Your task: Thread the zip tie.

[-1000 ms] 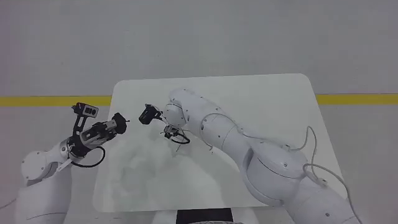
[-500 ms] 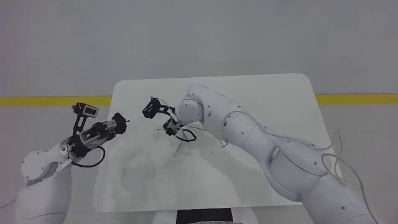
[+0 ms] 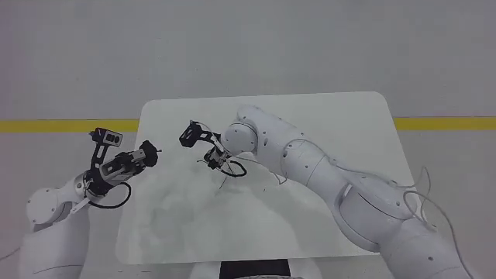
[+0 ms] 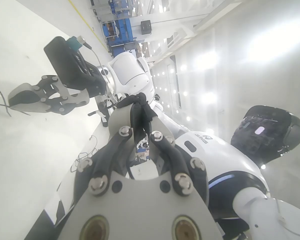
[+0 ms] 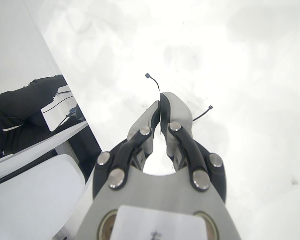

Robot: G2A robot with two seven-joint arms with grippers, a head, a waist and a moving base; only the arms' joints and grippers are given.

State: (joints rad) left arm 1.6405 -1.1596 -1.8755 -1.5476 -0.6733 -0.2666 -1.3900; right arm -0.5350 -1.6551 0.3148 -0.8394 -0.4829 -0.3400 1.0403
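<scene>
The left gripper point(image 3: 149, 153) hangs at the table's point(image 3: 333, 112) left edge, its fingers pressed together on a small black thing. Well to its right, the right gripper point(image 5: 160, 101) sits low over the table, pinched on the zip tie point(image 5: 154, 82), whose head curls out past the tips. The hold looks thin. The tie could twist or slip, turning its head away and spoiling the threading.

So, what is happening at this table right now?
The right gripper is shut on a thin zip tie and holds it over the table. The left gripper, near the table's edge, is shut on a black thing that I cannot identify. Whether the tie is threaded, I cannot tell.
</scene>
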